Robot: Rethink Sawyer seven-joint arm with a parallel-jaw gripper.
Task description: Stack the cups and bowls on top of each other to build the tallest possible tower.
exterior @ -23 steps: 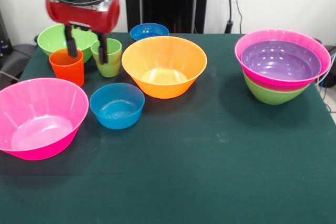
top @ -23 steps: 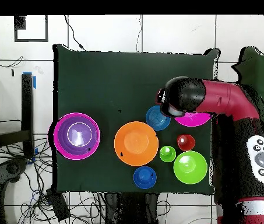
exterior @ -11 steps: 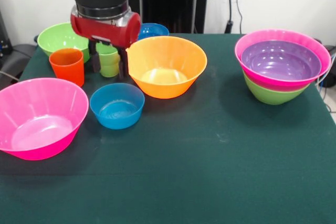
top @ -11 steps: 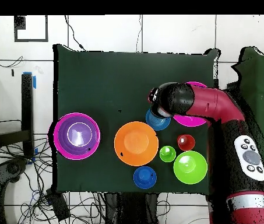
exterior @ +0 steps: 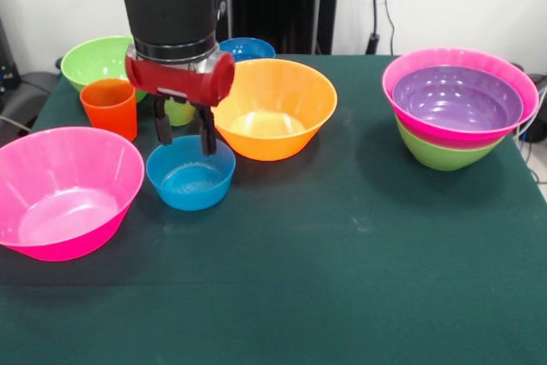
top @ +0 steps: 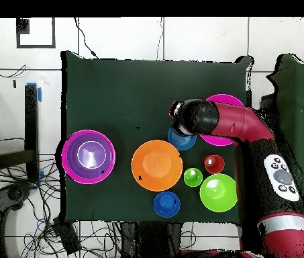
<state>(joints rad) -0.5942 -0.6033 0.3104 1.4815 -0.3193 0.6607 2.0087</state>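
My gripper (exterior: pixel 184 132) hangs open and empty well above the near side of a small blue bowl (exterior: pixel 191 173), its black fingers (exterior: pixel 161 126) apart. An orange-red cup (exterior: pixel 109 107) stands to its left. The light green cup (exterior: pixel 179 112) is mostly hidden behind the gripper and shows whole in the overhead view (top: pixel 192 177). A big orange bowl (exterior: pixel 269 108) sits to the right. At the far right stands the tower (exterior: pixel 457 104): a purple bowl inside a pink one on a green base.
A big pink bowl (exterior: pixel 64 190) lies at the near left. A green bowl (exterior: pixel 96 59) and a second small blue bowl (exterior: pixel 244 47) sit at the back. From above, the arm (top: pixel 248 131) covers part of the pink bowl (top: pixel 223 139).
The gripper has moved down and a little to the right, ending above the small blue bowl. It stays open and empty. No object moved.
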